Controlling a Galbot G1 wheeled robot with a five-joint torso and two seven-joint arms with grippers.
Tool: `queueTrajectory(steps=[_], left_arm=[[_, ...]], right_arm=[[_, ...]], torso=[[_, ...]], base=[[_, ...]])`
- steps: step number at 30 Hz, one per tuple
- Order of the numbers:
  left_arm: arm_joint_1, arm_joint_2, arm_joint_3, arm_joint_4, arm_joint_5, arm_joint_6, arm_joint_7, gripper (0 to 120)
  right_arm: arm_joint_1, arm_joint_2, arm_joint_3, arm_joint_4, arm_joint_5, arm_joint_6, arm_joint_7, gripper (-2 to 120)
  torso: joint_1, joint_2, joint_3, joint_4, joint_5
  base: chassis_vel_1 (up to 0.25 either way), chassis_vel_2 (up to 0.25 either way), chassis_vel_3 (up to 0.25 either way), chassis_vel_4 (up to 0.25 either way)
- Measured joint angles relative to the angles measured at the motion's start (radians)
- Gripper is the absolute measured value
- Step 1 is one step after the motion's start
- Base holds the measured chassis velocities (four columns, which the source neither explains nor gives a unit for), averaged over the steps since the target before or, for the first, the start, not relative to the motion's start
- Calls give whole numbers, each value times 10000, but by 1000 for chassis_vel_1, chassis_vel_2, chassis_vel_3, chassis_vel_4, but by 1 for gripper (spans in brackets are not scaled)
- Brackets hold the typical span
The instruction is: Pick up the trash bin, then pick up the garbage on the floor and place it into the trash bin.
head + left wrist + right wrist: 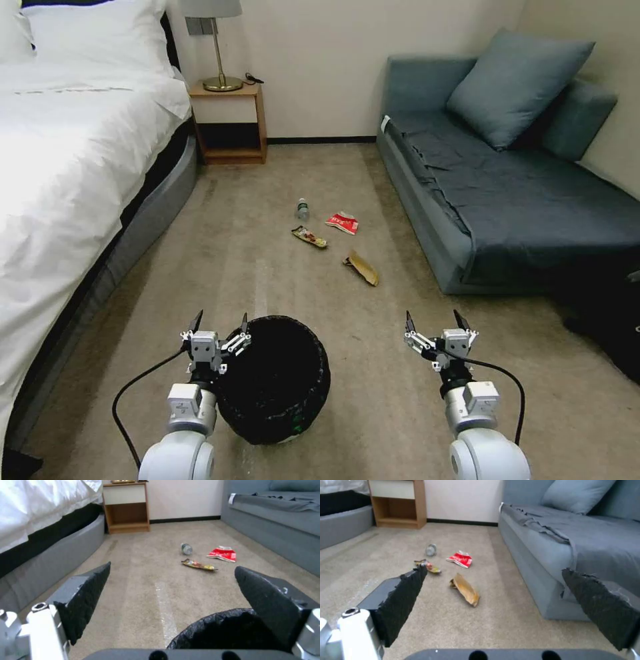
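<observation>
The left gripper (219, 325) is held open at the trash bin (277, 380) rim's left edge; the right gripper (433, 324) is open, idle. The bin may be tipped if the rim is gripped off-centre.

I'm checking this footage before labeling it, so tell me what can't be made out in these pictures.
- Trash bin inside: head view, black liner too dark to show contents.
- Left gripper contact with the bin rim: head view, overlap hides it.
- Bottle label text: too small.
- Brown wrapper print: too small.

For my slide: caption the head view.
Open left gripper at round black mesh trash bin; four litter pieces on carpet ahead.
</observation>
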Motion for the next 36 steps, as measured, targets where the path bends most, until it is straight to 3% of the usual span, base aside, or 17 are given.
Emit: queueTrajectory(steps=[36], left_arm=[[0, 0, 0, 0, 0, 0, 0, 100]], right_arm=[[0, 0, 0, 0, 0, 0, 0, 100]], torso=[[0, 0, 0, 0, 0]], base=[[0, 0, 0, 0]])
